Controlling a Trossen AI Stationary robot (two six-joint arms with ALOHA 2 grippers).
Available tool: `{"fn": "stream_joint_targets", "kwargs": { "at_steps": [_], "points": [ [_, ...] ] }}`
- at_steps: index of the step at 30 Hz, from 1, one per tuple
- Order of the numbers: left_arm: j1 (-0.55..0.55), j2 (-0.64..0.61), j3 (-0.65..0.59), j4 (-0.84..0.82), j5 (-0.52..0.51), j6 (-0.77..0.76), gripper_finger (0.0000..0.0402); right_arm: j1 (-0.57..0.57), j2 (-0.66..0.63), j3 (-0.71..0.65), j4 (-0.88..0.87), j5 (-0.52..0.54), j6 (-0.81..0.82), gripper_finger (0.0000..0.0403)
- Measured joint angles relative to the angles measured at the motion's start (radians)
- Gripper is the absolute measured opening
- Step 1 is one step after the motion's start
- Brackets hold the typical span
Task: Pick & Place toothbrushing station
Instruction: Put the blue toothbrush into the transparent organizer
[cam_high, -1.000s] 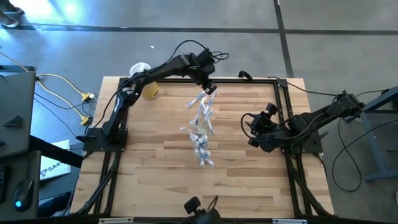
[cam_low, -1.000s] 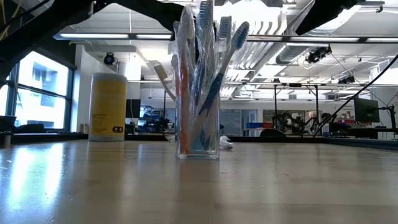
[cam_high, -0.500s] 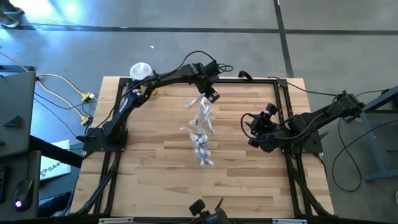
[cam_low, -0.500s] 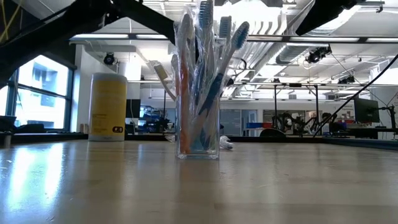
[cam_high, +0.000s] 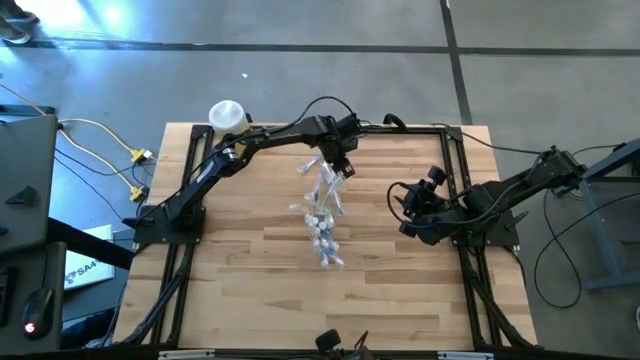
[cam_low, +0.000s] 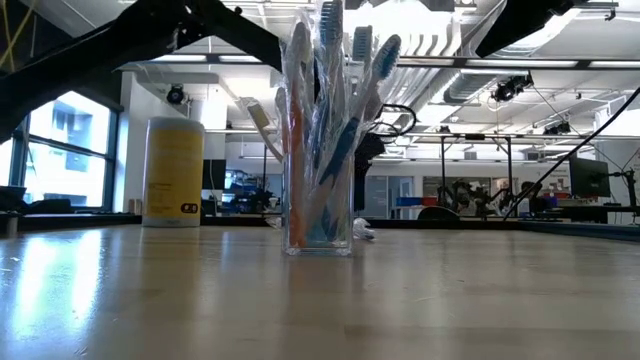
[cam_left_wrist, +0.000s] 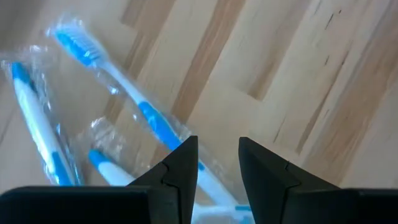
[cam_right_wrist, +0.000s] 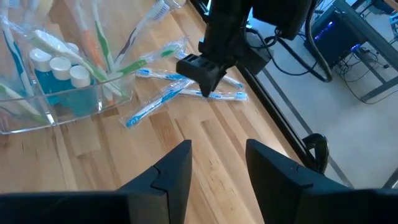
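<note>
Left gripper (cam_high: 342, 166) poised over the toothbrushes (cam_high: 322, 185) lying behind the clear cup (cam_low: 318, 215) at mid-table.

The cup holds wrapped toothbrushes and teal white-capped tubes (cam_right_wrist: 56, 78). Left jaws stand slightly apart, directly above the loose brushes' handles, clamping nothing. The right gripper (cam_high: 405, 210) waits beside the cup, jaws apart. A yellow bottle (cam_low: 174, 172) stands behind. The cup is hard to make out in the high view.

From above we cannot count the thin see-through toothbrushes (cam_high: 322, 190); the left claw (cam_left_wrist: 217, 163) covers one blue brush's handle (cam_left_wrist: 163, 127).
</note>
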Motion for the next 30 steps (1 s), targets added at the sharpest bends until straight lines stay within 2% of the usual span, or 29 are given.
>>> {"fn": "stream_joint_targets", "kwargs": {
  "at_steps": [7,14,18,26,30],
  "points": [
    [-0.011,0.000,0.000,0.032,-0.069,0.021,0.0122,0.000,0.000,0.000,-0.018,-0.003,0.020,0.0144],
    [-0.011,0.016,0.000,0.034,-0.108,0.005,0.0190,0.000,0.000,0.000,-0.021,-0.006,0.020,0.0144],
    [-0.010,0.023,0.001,0.036,-0.114,-0.118,0.0217,0.000,0.000,0.000,-0.030,-0.029,0.043,0.0144],
    [-0.003,0.030,-0.001,0.010,-0.210,-0.173,0.0221,0.000,0.000,0.000,-0.033,-0.045,0.046,0.0144],
    [-0.004,0.030,-0.001,0.007,-0.213,-0.191,0.0221,0.000,0.000,0.000,-0.033,-0.045,0.046,0.0144]
  ]
}}
